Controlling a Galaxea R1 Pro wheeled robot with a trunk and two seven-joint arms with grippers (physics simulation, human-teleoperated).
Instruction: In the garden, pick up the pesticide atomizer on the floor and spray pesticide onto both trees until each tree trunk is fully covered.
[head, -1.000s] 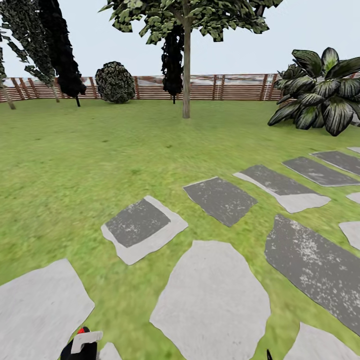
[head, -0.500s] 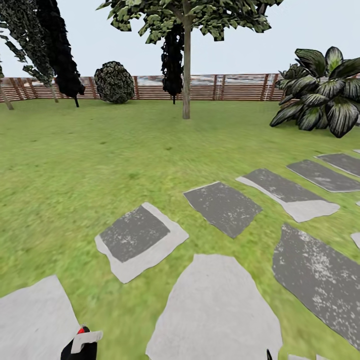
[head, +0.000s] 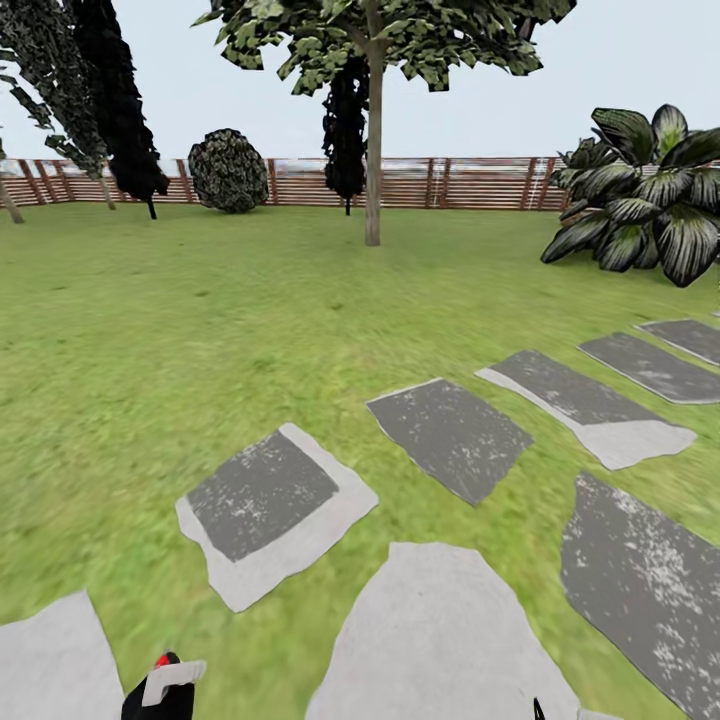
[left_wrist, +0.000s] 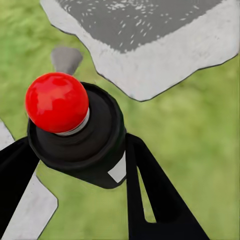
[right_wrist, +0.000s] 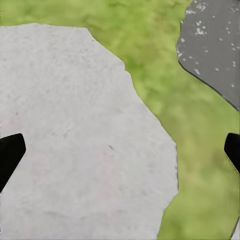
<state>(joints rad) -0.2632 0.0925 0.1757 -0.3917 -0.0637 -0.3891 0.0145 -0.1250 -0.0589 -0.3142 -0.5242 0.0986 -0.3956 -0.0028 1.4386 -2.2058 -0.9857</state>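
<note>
Although the tree is well off, the pesticide atomizer (left_wrist: 82, 132) is already in hand: the left gripper (left_wrist: 75, 165) is closed on its dark body, one black finger on each side, with the red-topped cap facing the wrist camera. From the head view the same gripper (head: 160, 690) sits at the lower edge of the picture, a white part of the atomizer across it and a red speck of the cap just above.

Key relation: the tree trunk (head: 373, 165) stands far ahead and slightly to the right of the left gripper, across open grass (head: 150, 350) and beyond the stepping stones (head: 262, 510), in front of the wooden fence (head: 470, 182). The left arm is the nearer one and the only one loaded. A spray from this position would, in my judgement, fall short; the base needs to close most of that gap first.

Orientation: the atomizer's long axis runs roughly along the left wrist camera's line of sight, cap end toward the camera and base toward the ground, so it appears close to upright. Which way the nozzle faces cannot be told from these pictures.

Right gripper (right_wrist: 120, 150): fingers set wide apart, nothing between them, hanging over a pale stone slab (right_wrist: 75, 140) with grass beside it.

Only one bare pale trunk of the required kind is identifiable ahead; a thin leaning trunk at the far left edge may be the second, but it is too cropped to confirm. A broad-leaved plant (head: 640, 195) stands to the right.
</note>
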